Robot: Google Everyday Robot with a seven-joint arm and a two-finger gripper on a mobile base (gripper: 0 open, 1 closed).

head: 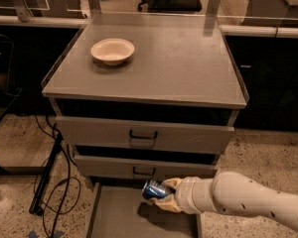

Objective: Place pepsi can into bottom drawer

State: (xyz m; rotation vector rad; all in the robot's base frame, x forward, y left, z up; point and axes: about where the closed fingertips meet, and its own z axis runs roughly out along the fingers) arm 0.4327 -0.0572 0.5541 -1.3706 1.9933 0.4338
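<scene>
The pepsi can [152,189], small and blue with a silver end, lies on its side in my gripper [161,196]. The gripper is shut on it and holds it above the open bottom drawer [114,214], a wide grey tray pulled out at the cabinet's foot. My white arm [243,201] reaches in from the lower right. The can hangs just in front of the middle drawer's front and casts a shadow on the tray floor.
A cream-white bowl [112,51] sits on the cabinet top [188,68] at the back left. The two upper drawers [143,135] with dark handles are closed. Black cables [54,182] and a stand leg lie on the floor to the left.
</scene>
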